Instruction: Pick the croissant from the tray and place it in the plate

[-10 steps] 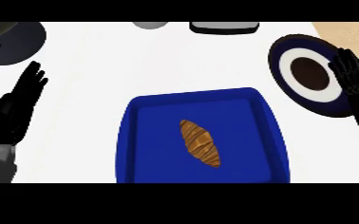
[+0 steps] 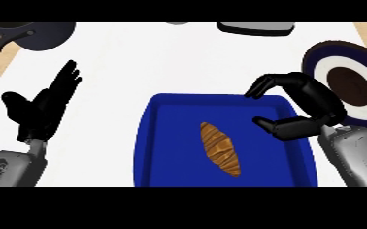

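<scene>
A brown croissant (image 2: 220, 148) lies lengthwise in the middle of the blue tray (image 2: 161, 140). My right hand (image 2: 308, 106) hovers over the tray's far right corner, fingers and thumb curled apart with nothing between them, a short way right of the croissant. The plate (image 2: 331, 58), dark blue rim with a white ring and a brown centre, sits at the right edge, partly behind that hand. At the left, beside the tray, my left hand (image 2: 44, 107) rests open with its fingers up.
A dark round pan (image 2: 43, 33) sits at the far left corner. A grey flat object (image 2: 256, 27) lies at the far edge, with a small grey item (image 2: 177, 23) left of it. White counter shows between the tray and the far edge.
The view has turned slightly to the left. My right hand has come in from the plate's side to over the tray's right corner. The left hand holds its place; the croissant has not moved.
</scene>
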Controlling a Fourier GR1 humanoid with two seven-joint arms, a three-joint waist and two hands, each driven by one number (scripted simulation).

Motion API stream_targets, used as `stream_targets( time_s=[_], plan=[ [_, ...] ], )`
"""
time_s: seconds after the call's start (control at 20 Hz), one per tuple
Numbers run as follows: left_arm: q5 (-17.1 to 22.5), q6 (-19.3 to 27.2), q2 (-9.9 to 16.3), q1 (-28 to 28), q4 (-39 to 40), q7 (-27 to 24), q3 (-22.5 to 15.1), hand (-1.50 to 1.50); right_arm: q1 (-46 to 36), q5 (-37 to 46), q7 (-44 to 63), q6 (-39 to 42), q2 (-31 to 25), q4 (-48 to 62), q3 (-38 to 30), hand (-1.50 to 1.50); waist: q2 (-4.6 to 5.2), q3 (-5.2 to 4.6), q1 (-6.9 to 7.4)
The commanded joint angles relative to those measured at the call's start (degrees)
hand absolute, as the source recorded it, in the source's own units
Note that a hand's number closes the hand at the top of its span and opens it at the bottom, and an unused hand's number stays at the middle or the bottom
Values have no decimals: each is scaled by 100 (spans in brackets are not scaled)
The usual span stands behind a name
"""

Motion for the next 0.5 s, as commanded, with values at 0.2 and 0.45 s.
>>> stream_targets(
  time_s=[0.2, 0.45],
  plan=[
    [-116, 161, -320, -42, 199, 165, -171, 0, -346, 572, -2256, 1588, 439, 2123, 791, -150, 7, 50, -135],
    [-224, 182, -413, -203, 364, 162, -159, 0, -1169, 1882, -3206, 1340, 246, 2844, 1246, -150, -27, 42, -213]
  ],
)
